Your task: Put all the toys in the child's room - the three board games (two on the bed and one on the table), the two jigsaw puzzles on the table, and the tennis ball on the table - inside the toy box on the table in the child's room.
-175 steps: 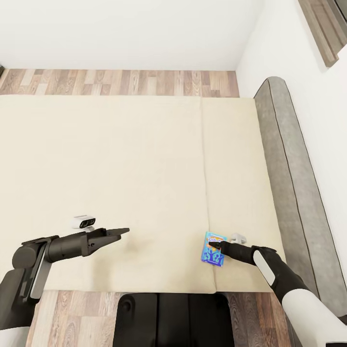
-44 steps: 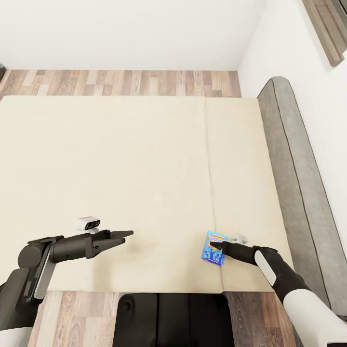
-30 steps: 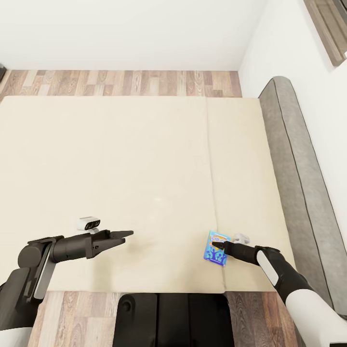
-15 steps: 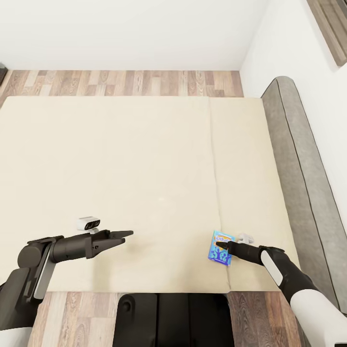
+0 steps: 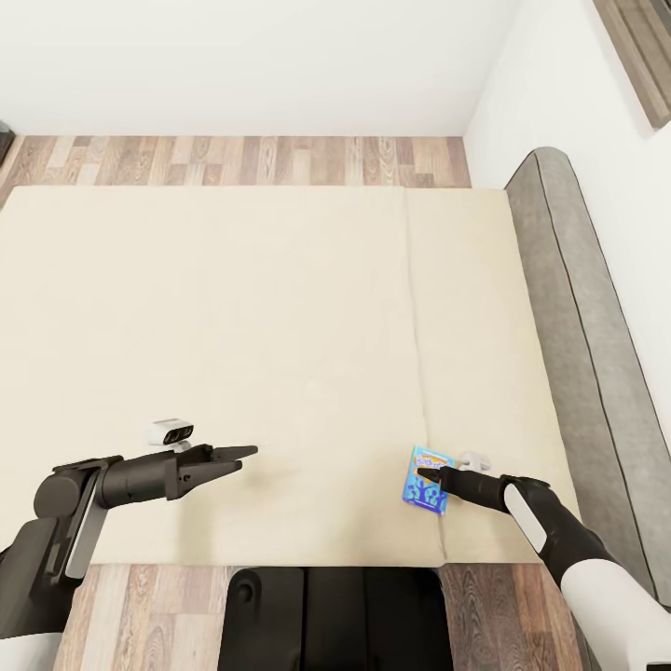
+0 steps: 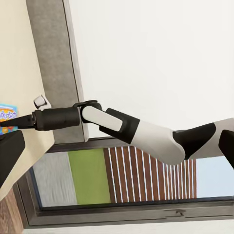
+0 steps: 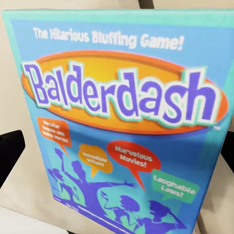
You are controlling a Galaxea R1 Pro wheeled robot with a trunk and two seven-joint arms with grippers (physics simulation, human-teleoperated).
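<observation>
Lower right of frame: right gripper (image 5: 424, 475) tip on the blue game box (image 5: 426, 478), long axis running up-frame; pinch can't tell. Left gripper (image 5: 244, 453) far off, fingers apart.

Broad bare bed (image 5: 233, 308) ahead, grey headboard (image 5: 578, 308) and wall (image 5: 578, 84) along its right.

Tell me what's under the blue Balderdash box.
The Balderdash box lies over the cream mattress, near its seam. Whatever is directly beneath is covered; the right gripper reaches over it.
</observation>
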